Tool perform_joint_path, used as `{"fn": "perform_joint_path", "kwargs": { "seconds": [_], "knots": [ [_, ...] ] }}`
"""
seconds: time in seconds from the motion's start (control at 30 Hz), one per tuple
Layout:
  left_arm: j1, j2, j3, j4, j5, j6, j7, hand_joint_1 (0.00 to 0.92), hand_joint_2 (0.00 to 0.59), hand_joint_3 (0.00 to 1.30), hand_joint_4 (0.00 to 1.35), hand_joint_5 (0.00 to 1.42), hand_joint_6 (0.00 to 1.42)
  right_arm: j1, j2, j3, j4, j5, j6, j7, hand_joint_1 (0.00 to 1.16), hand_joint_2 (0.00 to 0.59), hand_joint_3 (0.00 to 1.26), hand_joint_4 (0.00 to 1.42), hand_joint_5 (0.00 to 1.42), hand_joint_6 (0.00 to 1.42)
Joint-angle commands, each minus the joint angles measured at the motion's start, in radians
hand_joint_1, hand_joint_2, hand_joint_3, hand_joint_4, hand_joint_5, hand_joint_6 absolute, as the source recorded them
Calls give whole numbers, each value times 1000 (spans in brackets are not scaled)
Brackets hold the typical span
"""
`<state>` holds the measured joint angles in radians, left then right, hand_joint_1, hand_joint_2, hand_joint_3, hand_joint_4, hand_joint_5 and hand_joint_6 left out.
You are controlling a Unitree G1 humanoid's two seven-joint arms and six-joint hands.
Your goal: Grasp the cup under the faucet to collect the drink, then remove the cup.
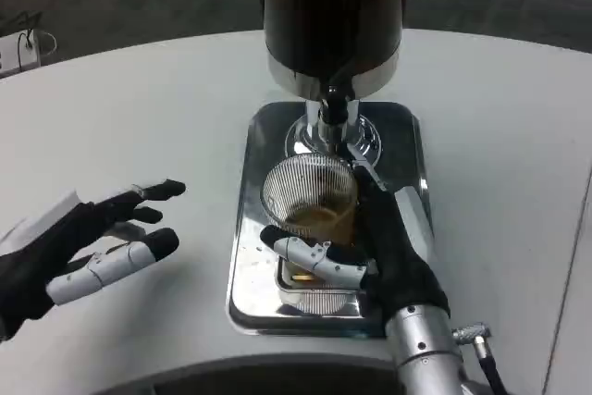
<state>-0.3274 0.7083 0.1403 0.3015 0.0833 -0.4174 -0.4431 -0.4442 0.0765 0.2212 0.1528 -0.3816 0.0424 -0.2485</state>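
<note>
Head view: dispenser [331,16] beyond right hand [393,247], faucet [331,108] above the clear cup [310,205] this hand wraps, over steel tray [245,265]. Cup part-filled with amber drink: thin, likely light, slippery, squashable; hold mid-wall, upright. Left hand [88,252] open, well apart

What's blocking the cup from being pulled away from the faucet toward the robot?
Nothing visible blocks it. The right hand already grips the cup, which is held above the steel tray just below the faucet. Toward the robot there is only the tray's low front rim and bare table. The left hand waits off to the side.
</note>
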Motion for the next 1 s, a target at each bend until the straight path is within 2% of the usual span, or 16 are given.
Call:
{"fn": "perform_joint_path", "kwargs": {
  "seconds": [0.03, 0.43, 0.47, 0.63, 0.8, 0.87, 1.0],
  "knots": [
    [0, 23, -5, 5, 2, 17, -19, 0, 92, 191, 117, 197, 268, -8, 37, 16, 48, -16, -29, -55, 919, 205, 252, 365, 452, 374],
    [0, 26, -4, 19, -5, 11, -33, 0, 94, 191, 117, 197, 261, -15, 99, 25, 127, -2, -97, -187, 969, 224, 472, 583, 663, 626],
    [-1, 27, -3, 21, -5, 10, -33, 0, 94, 191, 117, 197, 260, -13, 103, 25, 129, -1, -103, -199, 973, 225, 551, 703, 789, 794],
    [-1, 26, -3, 29, -7, 5, -34, 0, 93, 191, 118, 197, 260, -2, 108, 26, 128, 6, -125, -246, 1010, 238, 761, 924, 1022, 1110],
    [-3, 23, -4, 35, -7, -1, -32, 0, 93, 191, 126, 197, 260, 17, 104, 31, 107, 8, -135, -280, 1014, 239, 888, 1086, 1179, 1264],
    [-6, 22, -5, 36, -8, -1, -31, 0, 93, 191, 127, 197, 259, 29, 98, 33, 88, 11, -138, -278, 1014, 239, 953, 1149, 1231, 1316],
    [-12, 19, -6, 36, -7, -1, -29, 0, 93, 191, 129, 197, 259, 59, 86, 37, 39, 15, -137, -259, 1007, 237, 998, 1206, 1281, 1376]
  ]
}}
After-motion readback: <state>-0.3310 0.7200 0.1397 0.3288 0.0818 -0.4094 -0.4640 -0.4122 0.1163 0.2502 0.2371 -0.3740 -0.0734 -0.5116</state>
